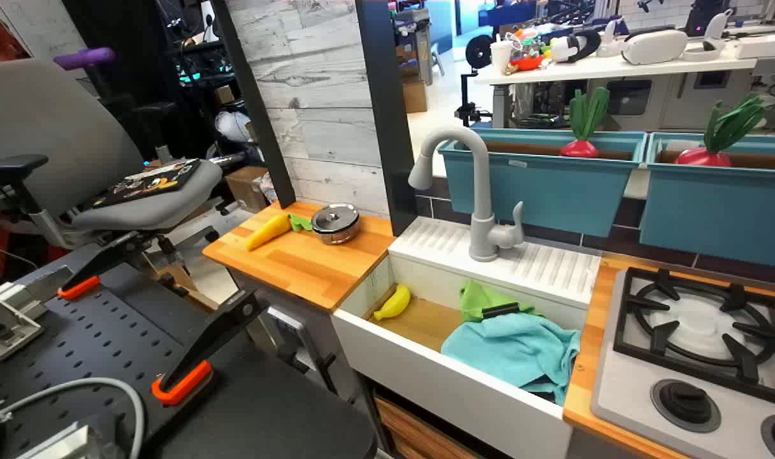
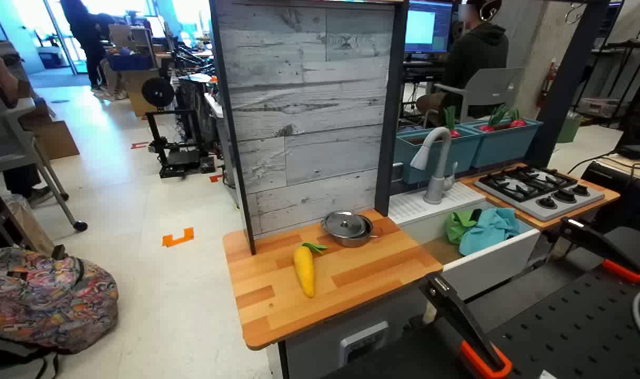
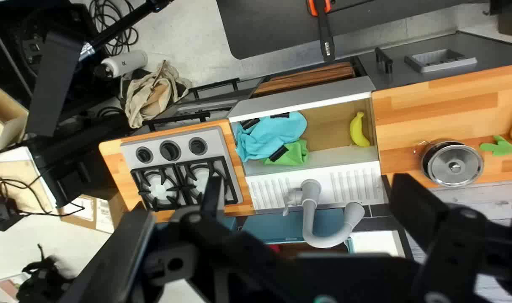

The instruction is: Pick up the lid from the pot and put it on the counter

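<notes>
The lid, a round silvery disc with a small knob, rests on top of the pot. The lid shows in both exterior views (image 1: pixel 334 217) (image 2: pixel 345 223) and in the wrist view (image 3: pixel 455 166). It sits off-centre, leaving a dark gap at one side of the pot (image 2: pixel 356 242), whose wall also shows in an exterior view (image 1: pixel 338 238). The pot stands on the wooden counter (image 1: pixel 298 271) (image 2: pixel 351 276) near the grey wood panel. My gripper (image 3: pixel 308 181) shows only in the wrist view, open and empty, high above the sink area; the lid lies right of its fingers.
A yellow carrot-shaped toy (image 2: pixel 305 271) with green leaves lies beside the pot. The sink (image 1: pixel 451 395) holds a banana (image 1: pixel 394 303) and blue and green cloths (image 1: pixel 512 347). A grey faucet (image 1: pixel 483 210) rises behind it. The wood panel (image 2: pixel 309 116), planters (image 1: pixel 540 178) and stove (image 1: pixel 687 350) stand around.
</notes>
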You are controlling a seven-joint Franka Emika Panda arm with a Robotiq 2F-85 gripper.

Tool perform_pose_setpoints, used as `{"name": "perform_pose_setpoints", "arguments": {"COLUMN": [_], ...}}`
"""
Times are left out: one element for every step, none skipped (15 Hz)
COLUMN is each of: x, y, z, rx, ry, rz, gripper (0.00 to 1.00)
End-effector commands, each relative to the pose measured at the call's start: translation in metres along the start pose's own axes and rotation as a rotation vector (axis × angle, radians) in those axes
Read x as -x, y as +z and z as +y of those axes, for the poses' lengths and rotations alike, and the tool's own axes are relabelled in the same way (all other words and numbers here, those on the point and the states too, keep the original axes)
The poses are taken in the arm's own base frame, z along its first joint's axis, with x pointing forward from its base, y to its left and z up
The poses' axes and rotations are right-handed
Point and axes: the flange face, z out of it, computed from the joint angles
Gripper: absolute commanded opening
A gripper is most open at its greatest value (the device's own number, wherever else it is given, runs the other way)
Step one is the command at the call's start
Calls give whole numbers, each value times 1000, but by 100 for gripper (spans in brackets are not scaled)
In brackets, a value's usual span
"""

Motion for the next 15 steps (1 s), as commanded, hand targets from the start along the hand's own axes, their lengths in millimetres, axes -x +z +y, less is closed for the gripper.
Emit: {"name": "perform_pose_setpoints", "arguments": {"x": [0,-1,-1,-1,-1,-1,-1,-1,-1,-1,-1,-1,-1,-5,-8], "y": [-1,-2,-2,-2,-2,-2,-2,-2,-2,-2,-2,-2,-2,1,3], "z": [0,0,0,0,0,0,0,0,0,0,0,0,0,-5,-11], "rx": [0,0,0,0,0,0,0,0,0,0,0,0,0,3,3], "ry": [0,0,1,1,1,1,1,0,1,0,1,1,1,-3,-20], "rz": [0,1,1,1,1,1,1,1,1,1,1,1,1,4,12], "gripper": [100,100,100,100,100,100,100,100,100,100,100,100,100,100,100]}}
